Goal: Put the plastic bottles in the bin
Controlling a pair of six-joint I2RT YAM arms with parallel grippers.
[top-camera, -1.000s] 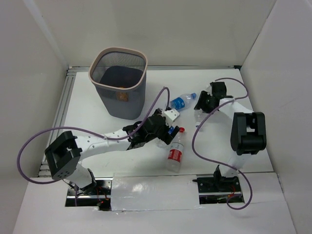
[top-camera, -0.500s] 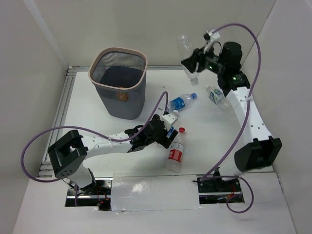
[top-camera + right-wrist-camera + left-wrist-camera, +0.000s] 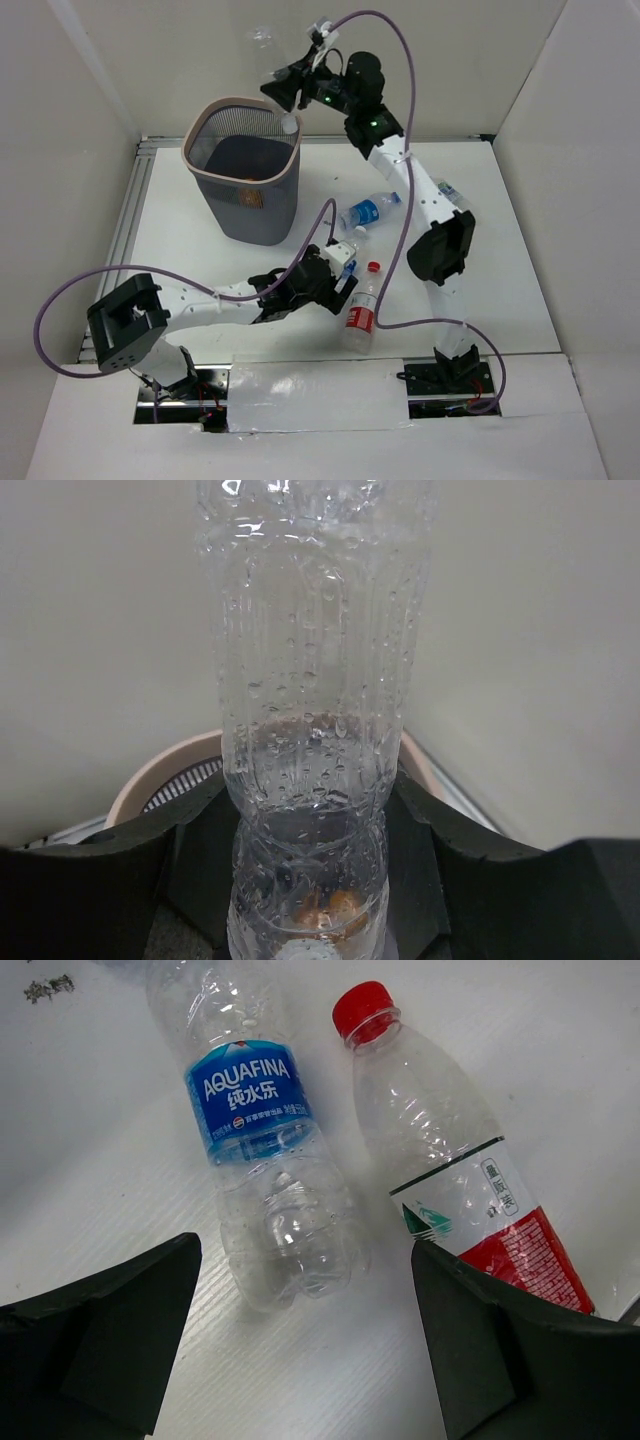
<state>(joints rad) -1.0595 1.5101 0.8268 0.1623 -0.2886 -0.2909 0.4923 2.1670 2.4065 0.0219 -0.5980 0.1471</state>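
Over the white-walled table (image 3: 180, 262), the right gripper (image 3: 284, 90) is squeezing a clear bottle (image 3: 310, 680), now swung above the bin (image 3: 246, 208); the left gripper (image 3: 305, 1335) is sitting wide open, empty.

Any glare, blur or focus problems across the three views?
Top external: soft, even light with no hard shadows; the clear bottle in the right gripper nearly washes out against the white wall. Left wrist: sharp, the Aquafina bottle has a readable label and small highlights on the plastic. Right wrist: droplets on the held bottle are crisp; the bin rim behind is soft.
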